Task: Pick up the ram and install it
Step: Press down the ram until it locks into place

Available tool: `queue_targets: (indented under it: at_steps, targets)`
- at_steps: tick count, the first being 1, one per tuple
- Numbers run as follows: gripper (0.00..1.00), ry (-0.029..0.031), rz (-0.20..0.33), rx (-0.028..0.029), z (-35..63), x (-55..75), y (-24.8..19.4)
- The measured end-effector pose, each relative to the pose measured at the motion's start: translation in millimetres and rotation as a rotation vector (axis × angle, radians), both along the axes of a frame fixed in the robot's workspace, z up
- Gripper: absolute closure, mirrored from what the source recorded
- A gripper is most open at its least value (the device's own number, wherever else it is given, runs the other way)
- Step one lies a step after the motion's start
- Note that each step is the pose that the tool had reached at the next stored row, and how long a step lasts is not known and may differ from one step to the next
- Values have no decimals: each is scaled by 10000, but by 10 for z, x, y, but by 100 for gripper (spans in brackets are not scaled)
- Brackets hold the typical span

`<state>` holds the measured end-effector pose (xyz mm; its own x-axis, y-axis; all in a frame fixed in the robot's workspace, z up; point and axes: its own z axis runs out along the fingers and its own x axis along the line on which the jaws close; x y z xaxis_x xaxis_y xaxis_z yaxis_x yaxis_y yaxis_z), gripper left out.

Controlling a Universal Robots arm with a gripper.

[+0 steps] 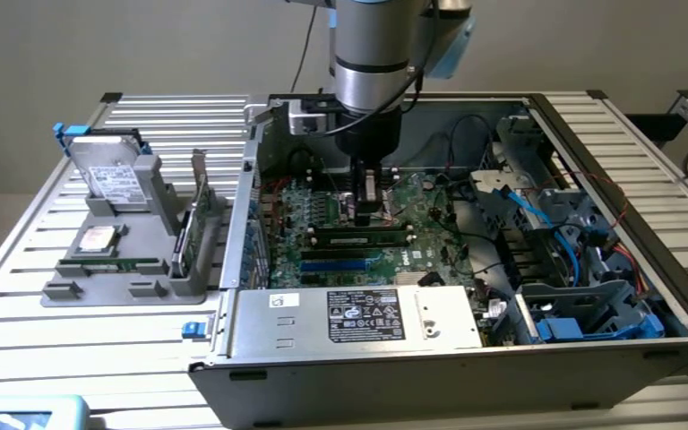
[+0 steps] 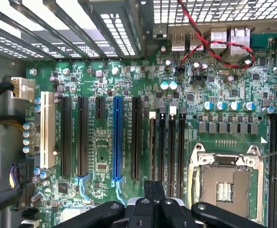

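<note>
In the exterior view, the black tool [image 1: 368, 211] at the end of the grey arm reaches down into the open grey metal computer case [image 1: 440, 340] and stands just above the green motherboard [image 1: 320, 242]. Directly under the tool's tip lies the ram [image 1: 362, 239], a long, narrow green circuit-board stick with dark chips, standing on edge in a memory slot; the tool appears to touch its upper edge, but whether the fingers clamp it or stand apart I cannot tell. Just past the ram from the tool run black expansion slots and a single blue one. Well off to the exterior view's left of the tool, outside the case on the ribbed metal table [image 1: 33, 269], a grey plastic holder [image 1: 129, 269] carries a silver boxy hard drive [image 1: 111, 179] and an upright green expansion card [image 1: 201, 224]. In the wrist view, the tool's black linkage [image 2: 148, 209] hangs over the motherboard [image 2: 105, 156], with black expansion slots, one long blue slot [image 2: 117, 137] and a white slot [image 2: 47, 123] ahead of it, and a silver processor socket [image 2: 226, 185] beside it.
</note>
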<state>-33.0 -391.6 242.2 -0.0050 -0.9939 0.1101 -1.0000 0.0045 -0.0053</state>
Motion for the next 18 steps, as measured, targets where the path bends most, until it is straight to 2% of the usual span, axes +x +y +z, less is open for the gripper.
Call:
queue_targets:
  at_steps: [5,13,18]
  targets:
    - [89,0,0,0,0,78,-2]
    - [89,3,-3,3,-1,83,-3]
    - [89,6,-508,-3,0,83,-4]
